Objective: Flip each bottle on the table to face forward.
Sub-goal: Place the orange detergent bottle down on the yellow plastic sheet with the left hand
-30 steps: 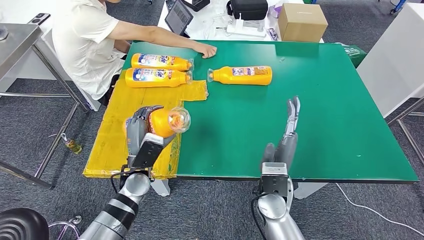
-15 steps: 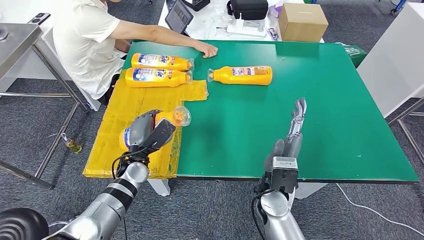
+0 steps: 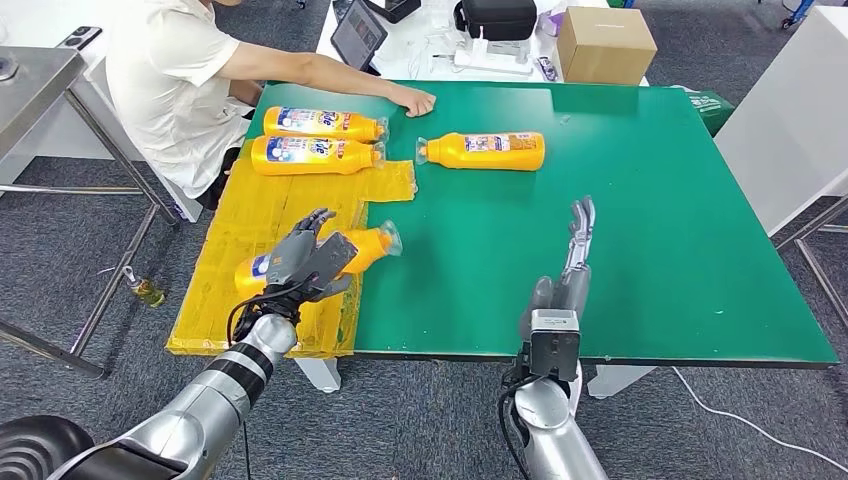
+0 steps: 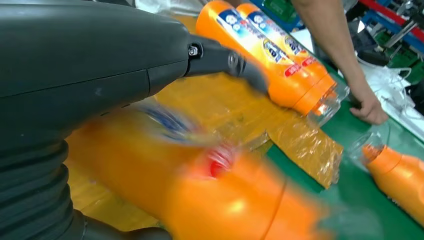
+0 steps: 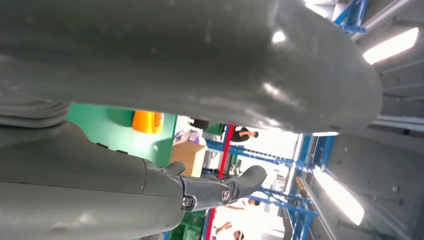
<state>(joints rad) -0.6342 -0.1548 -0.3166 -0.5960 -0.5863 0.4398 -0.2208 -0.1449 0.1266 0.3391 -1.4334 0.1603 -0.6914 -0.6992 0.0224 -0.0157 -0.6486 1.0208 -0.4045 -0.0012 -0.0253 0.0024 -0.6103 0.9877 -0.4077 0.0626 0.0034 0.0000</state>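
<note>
- The left hand (image 3: 308, 262) lies over the middle of the near bottle (image 3: 365, 246), at about 8 o'clock on the table (image 3: 640, 250). Its fingers are spread across the body; whether they really grip or only rest on it I cannot tell, because the left wrist view is blurred there.
- This bottle lies on its side on the yellow sheet (image 3: 250, 220), with its clear cap end pointing toward 2 o'clock, just at the edge of the sheet.
- The right hand (image 3: 570, 275) holds nothing. It is open with straight fingers pointing to 12 o'clock, above the green top at about 6 o'clock.
- Two more bottles (image 3: 318, 140) lie side by side at 11 o'clock, touching, and a fourth bottle (image 3: 485, 150) lies near 12 o'clock, close to a person's hand (image 3: 415, 100).
- My judgement: the bottle is full of orange liquid, so rather heavy. The plastic looks smooth and round, and it will probably roll and slip.
- The best hold is around the wide labelled body, not the thin clear cap, which may deform.
</note>
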